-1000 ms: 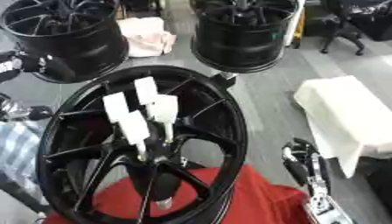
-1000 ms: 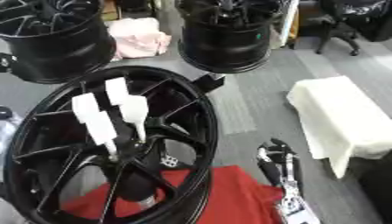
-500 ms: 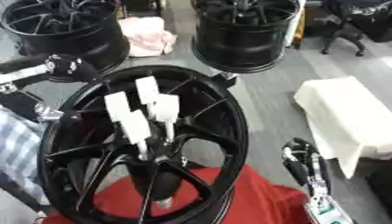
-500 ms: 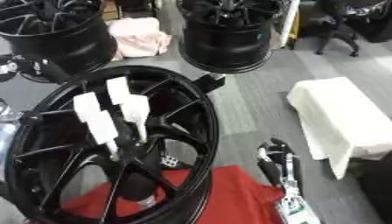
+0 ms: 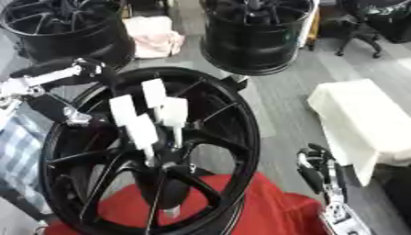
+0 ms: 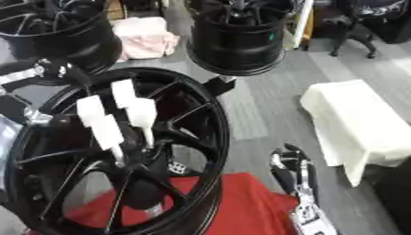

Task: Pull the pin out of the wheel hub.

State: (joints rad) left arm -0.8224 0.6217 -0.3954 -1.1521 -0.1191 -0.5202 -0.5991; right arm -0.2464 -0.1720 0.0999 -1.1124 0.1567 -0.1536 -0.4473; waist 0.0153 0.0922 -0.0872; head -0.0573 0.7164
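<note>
Red cloth (image 5: 265,211) lies nearest you, spread under the lower rim of the big black wheel (image 5: 233,137), which stands tilted on it with its open face turned toward you. Your right hand (image 5: 317,167) shows at the lower right, just beside the cloth and clear of the wheel, fingers up and relaxed, holding nothing. At the middle of the wheel, where the spokes meet at the hub (image 5: 164,156), several white pins stand up in a tight cluster: one pin (image 5: 173,114) with a blocky white head sits at the right of the group, a second pin (image 5: 136,126) leans just left of it, and a third (image 5: 152,92) rises behind them; their thin shanks run down into the hub, so the pins are seated, not drawn out. Your left hand (image 5: 52,75) comes in from the left edge at the wheel's upper left rim, silver and black, close to the rim but apart from the pins; you cannot tell from these views whether its fingers are curled or straight. To the right of the wheel, well apart, a white padded block (image 5: 361,119) lies on the grey floor (image 5: 281,96). Farther back stand two more black wheels, one (image 5: 253,36) behind the centre and one (image 5: 60,27) at the far left, with a pink cloth (image 5: 152,39) between them.
</note>
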